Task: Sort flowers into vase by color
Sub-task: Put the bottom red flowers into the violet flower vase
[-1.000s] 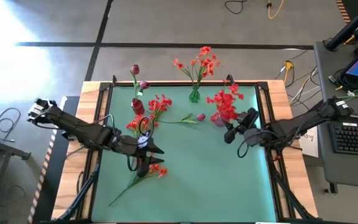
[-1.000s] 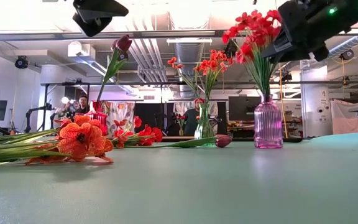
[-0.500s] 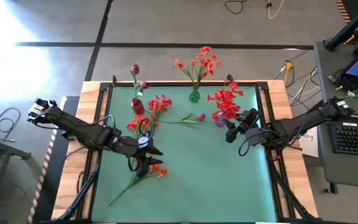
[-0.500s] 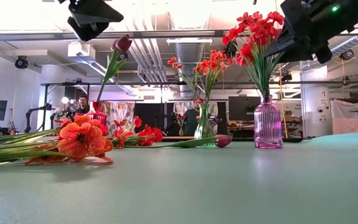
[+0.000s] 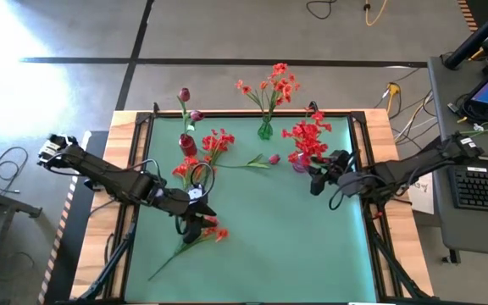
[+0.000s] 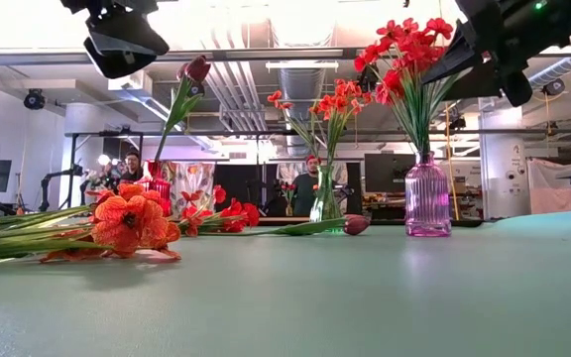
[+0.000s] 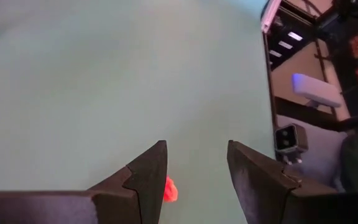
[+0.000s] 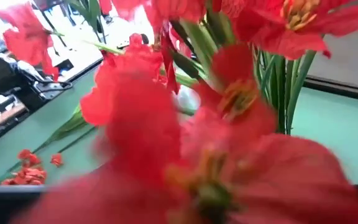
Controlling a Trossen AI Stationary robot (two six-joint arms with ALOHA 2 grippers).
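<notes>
Spanning the table, the green mat (image 5: 269, 254) carries three vases along its far edge: a pink ribbed vase (image 6: 427, 195) with the bright red cluster (image 5: 307, 140), a green glass vase (image 5: 265, 130) with orange-red sprays (image 5: 269, 85), and a red vase (image 5: 188, 145) with a magenta bud (image 5: 184, 95). Loose stems remain on the mat: red ones (image 5: 219, 140) beside the red vase, a magenta tulip stem (image 5: 274, 158) at centre, and an orange-red stem (image 5: 211, 231) toward the front.

The left gripper (image 5: 195, 222) has shifted forward over the last second and now hangs over that orange-red stem, jaws partly open and empty; pickup appears imminent. The right gripper (image 5: 317, 181) has turned nearly in place beside the red cluster; whether it holds anything cannot be told.
</notes>
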